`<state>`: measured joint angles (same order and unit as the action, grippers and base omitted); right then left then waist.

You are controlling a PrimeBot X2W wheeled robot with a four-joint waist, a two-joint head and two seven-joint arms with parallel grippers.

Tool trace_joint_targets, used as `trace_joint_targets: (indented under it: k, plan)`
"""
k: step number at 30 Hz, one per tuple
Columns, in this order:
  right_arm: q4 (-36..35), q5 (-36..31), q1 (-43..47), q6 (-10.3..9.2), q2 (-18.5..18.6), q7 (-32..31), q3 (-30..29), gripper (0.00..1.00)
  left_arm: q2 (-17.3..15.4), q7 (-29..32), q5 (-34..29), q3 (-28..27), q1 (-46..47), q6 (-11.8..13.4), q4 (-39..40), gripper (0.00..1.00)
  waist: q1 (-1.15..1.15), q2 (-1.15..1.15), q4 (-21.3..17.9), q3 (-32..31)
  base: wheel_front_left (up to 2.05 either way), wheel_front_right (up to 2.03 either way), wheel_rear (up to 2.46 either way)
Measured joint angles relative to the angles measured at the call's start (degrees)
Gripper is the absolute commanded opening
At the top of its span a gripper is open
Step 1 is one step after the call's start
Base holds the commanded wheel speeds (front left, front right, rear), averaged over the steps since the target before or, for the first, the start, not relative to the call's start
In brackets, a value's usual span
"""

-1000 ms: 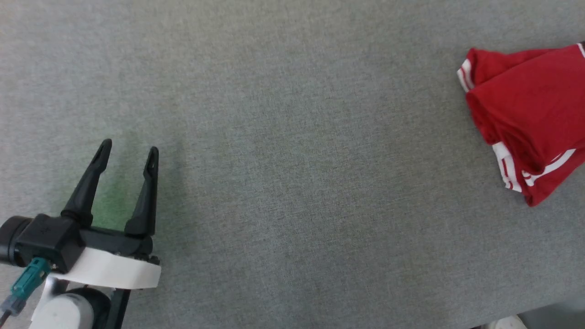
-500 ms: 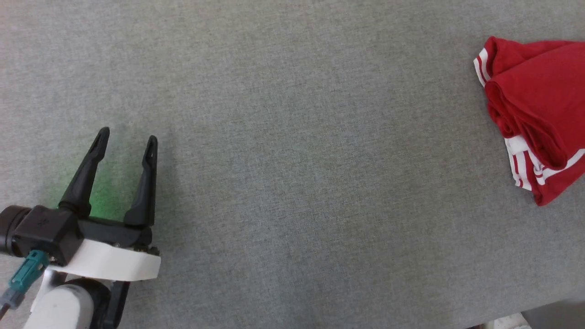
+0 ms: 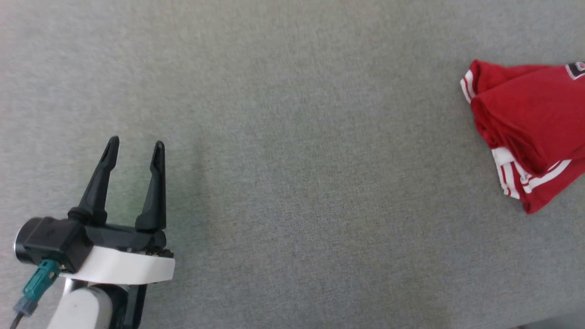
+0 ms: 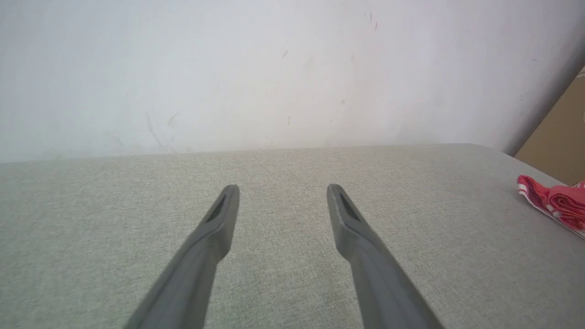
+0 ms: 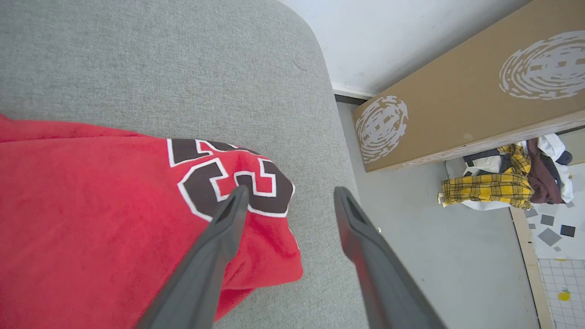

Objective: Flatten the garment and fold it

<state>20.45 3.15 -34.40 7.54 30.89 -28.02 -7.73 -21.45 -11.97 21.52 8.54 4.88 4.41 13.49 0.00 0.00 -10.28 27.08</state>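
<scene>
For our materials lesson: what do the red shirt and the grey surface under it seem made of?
Shirt: soft knit fabric, maybe cotton or polyester; matte, it folds limply. Surface: probably woven upholstery cloth; matte, fine speckled weave shows.
</scene>
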Motion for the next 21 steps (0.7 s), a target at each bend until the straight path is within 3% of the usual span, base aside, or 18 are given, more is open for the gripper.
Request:
trace_joint_targets:
  k: [12,21]
  plan:
    - [-10.4,5.7,10.0,0.00,-4.6,5.0,-0.5,1.00,3.4,-2.3,-0.5,-0.7,-4.2,2.2,-3.2,1.00,-0.01,0.00,1.9,-10.2,0.00,0.00,0.00]
    - [-17.8,6.2,18.6,0.00,-14.2,12.3,-4.0,1.00,5.0,-2.7,-1.5,-2.1,-8.8,3.0,-3.3,1.00,-0.01,0.00,4.0,-17.4,0.00,0.00,0.00]
